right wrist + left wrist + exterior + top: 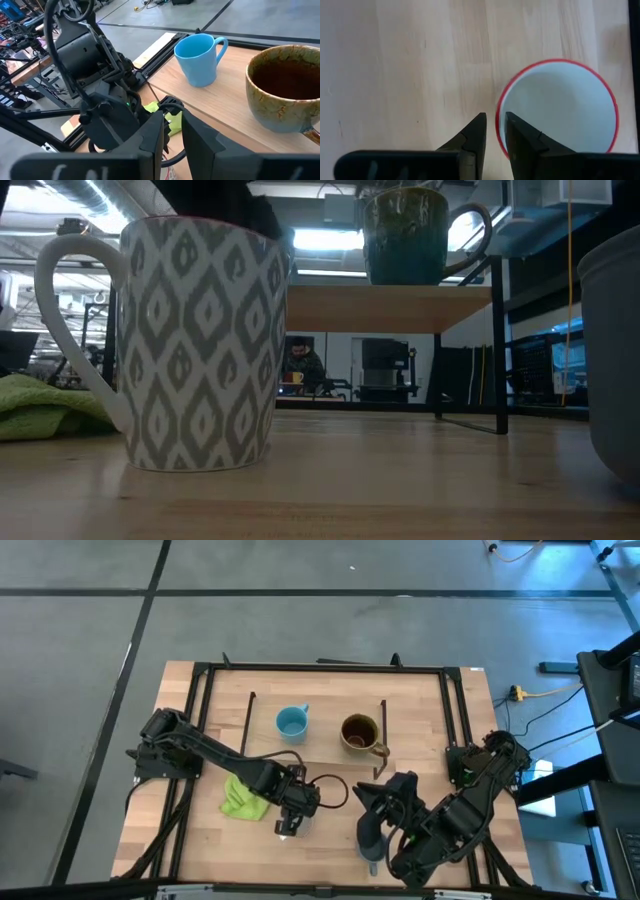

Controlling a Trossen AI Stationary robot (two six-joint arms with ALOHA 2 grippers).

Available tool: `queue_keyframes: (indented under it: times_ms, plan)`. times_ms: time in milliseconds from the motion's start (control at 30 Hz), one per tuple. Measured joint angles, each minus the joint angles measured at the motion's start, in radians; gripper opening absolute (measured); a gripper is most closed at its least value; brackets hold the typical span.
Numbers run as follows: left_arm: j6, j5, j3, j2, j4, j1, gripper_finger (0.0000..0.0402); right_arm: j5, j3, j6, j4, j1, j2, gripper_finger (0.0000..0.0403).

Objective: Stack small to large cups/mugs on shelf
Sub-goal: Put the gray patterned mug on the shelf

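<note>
Wooden tabletop [200, 840] carries the shelf [320, 745], where the light blue mug [291, 723] and brown mug [359, 732] stand side by side, unstacked. Left gripper [493, 131] hangs over the white patterned mug [559, 107] near the table's front edge, jaws slightly parted astride its red rim, not clamped. Right gripper [172, 131] waits by the grey-blue mug [371, 840], fingers a little apart, empty. Judged step: securing the white mug; next calls for closing on the rim, then lifting.

Grey concrete floor [330, 620], black seams
</note>
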Motion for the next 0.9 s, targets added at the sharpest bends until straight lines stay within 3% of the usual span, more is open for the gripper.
queue_keyframes:
  times_ms: [233,600,900]
  plan:
    - [-0.002,-0.003,-0.002,-0.018,-0.033,-0.013,0.0064,0.000,0.000,0.000,-0.003,-0.001,0.000,0.0071]
    - [-0.053,-0.035,-0.001,-0.162,-0.056,-0.009,0.0069,0.000,0.000,0.000,-0.008,-0.001,0.000,0.0071]
    - [-0.105,-0.122,-0.001,-0.166,-0.184,-0.120,0.0069,-0.050,0.000,0.038,-0.002,-0.003,0.000,0.0071]
